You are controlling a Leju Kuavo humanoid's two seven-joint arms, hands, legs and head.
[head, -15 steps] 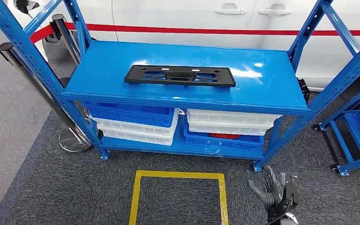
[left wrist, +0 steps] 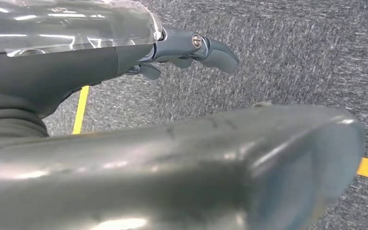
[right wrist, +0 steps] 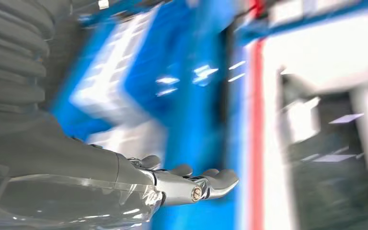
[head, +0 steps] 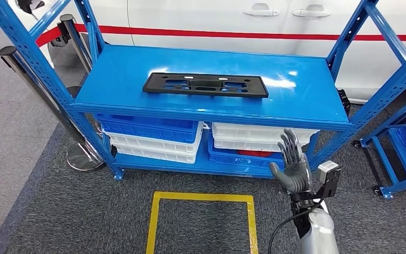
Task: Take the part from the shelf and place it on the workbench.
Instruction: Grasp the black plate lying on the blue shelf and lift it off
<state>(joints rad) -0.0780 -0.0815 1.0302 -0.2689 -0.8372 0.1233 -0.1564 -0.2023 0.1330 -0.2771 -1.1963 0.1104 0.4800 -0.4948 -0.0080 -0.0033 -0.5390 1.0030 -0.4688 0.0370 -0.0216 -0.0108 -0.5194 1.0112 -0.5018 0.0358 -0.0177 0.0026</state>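
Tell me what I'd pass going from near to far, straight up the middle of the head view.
Yellow floor square → stacked blue and white bins on the low shelf → black part lying flat on the blue shelf top → white car behind a red barrier belt. The right robot hand is raised off to the side, holding nothing.

Now raised from low over the grey carpet to the front of the blue metal shelf rack [head: 211, 114]: the grey right hand [head: 293, 165], fingers spread and upright, holding nothing, below the rack's top board and before the stacked white and blue plastic bins [head: 259, 143].
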